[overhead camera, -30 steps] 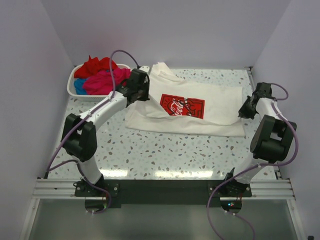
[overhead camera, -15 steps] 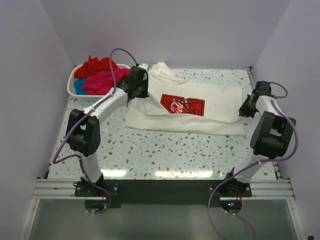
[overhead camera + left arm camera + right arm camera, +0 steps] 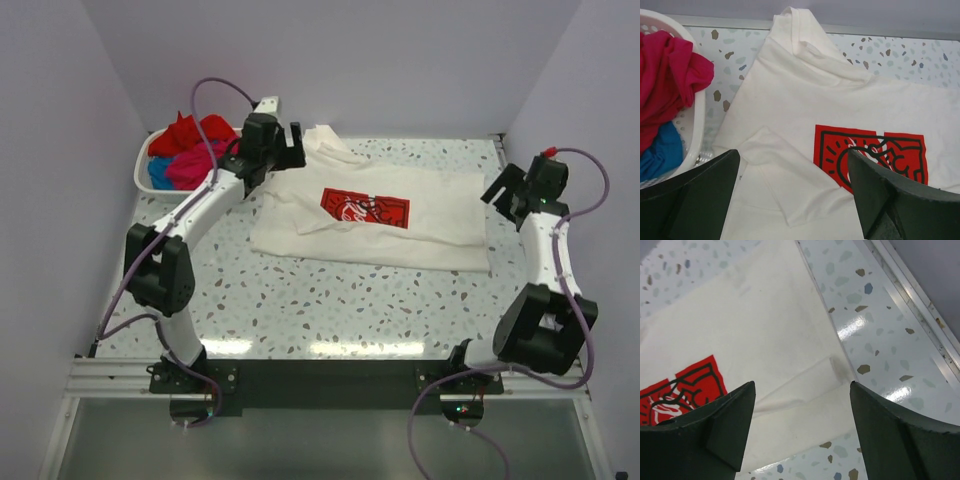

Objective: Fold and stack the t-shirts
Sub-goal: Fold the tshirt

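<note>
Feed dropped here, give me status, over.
Left gripper, right gripper open, empty. White cloth t-shirt with red print flat on speckled table. Nothing in the way.

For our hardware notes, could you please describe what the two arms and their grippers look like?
The left arm and right arm have white links, bulky black joints and a looping purple cable each. The left gripper and right gripper are black, with broad, dark wedge-shaped fingers.

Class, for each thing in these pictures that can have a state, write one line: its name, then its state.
white t-shirt, lying flat on the table, print up, one sleeve folded in, unheld
other t-shirts, crumpled and unfolded in the basket
left gripper, open, empty
right gripper, open, empty
</note>
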### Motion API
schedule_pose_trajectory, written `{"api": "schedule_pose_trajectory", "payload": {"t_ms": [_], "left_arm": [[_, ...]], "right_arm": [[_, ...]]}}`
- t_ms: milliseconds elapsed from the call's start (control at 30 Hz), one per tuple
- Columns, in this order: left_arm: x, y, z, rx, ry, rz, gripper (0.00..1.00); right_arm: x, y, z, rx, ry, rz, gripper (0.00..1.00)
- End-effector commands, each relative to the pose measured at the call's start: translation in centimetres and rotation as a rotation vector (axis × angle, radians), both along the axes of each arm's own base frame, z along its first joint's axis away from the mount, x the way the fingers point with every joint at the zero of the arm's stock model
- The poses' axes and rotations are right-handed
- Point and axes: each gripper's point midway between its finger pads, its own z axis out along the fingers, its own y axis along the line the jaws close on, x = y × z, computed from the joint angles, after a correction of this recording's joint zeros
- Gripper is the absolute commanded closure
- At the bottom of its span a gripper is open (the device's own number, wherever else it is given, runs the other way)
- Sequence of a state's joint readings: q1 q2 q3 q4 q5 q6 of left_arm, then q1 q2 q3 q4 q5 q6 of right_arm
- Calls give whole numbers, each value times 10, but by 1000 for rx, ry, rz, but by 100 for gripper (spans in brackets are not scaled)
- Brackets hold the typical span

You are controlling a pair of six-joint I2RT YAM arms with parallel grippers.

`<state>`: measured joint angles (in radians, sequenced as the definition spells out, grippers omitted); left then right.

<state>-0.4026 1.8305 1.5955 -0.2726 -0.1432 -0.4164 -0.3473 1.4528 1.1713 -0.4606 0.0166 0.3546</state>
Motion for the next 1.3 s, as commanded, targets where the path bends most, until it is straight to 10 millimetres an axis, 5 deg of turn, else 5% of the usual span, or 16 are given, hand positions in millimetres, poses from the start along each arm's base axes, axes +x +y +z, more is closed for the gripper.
{"api": "schedule_pose_trajectory", "payload": {"t_ms": [0,67,100,200,300,433,567,800,1267], "left_arm": [[-18,-10,28,-56,-92,-38,6],[-34,-25,14,-43,-72,-89,5],[-46,-28,-12,-25,-20,-111,5],[-76,-52,-47,-36,31,-196,4],[-101,-80,-70,-40,60,-265,4],[-119,-118,-86,-68,75,-341,4],[-133,-143,-97,-76,78,-387,4],[-143,-142,-131,-23,103,-365,3],[-161,-122,-172,35,170,-348,2]], "right_arm": [[-7,15,20,18,-117,32,21],[-9,31,15,74,-140,82,22],[-12,45,4,124,-133,129,23],[-14,67,-11,152,-116,189,25],[-17,95,-39,159,-41,261,25],[-16,124,-65,187,-1,336,26],[-15,130,-86,215,28,346,26],[-13,137,-110,244,105,383,27],[-9,133,-108,225,127,385,27]]}}
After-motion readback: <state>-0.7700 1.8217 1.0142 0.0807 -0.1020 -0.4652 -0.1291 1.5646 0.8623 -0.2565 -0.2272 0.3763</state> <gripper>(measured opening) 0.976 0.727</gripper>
